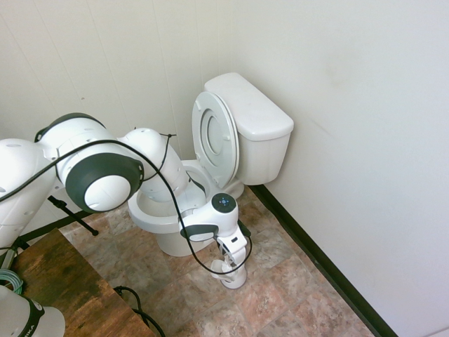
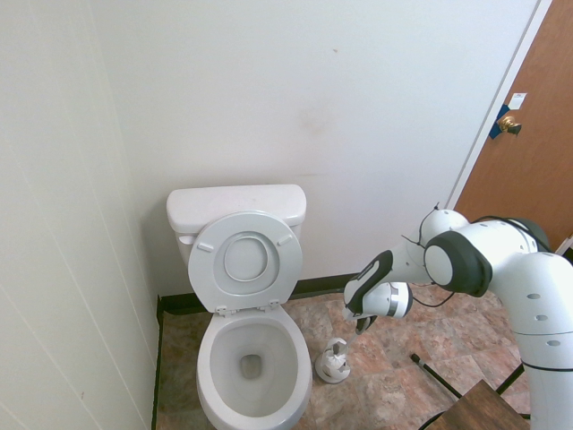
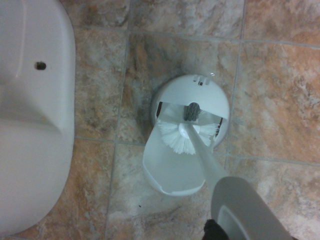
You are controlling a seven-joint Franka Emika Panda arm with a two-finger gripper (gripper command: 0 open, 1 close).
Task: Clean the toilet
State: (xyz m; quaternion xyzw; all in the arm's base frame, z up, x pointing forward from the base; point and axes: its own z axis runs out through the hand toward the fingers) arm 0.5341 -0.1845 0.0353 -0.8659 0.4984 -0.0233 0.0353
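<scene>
End effector (image 2: 360,324) pinching the brush (image 3: 186,136) handle, just beside the toilet (image 2: 252,358)

We are seeing the toilet (image 2: 251,358) standing against the back wall, its lid raised against the tank. The brush holder (image 2: 333,365) is sitting on the floor (image 2: 394,385) just beside the bowl, the brush (image 3: 186,135) head still inside it.
</scene>
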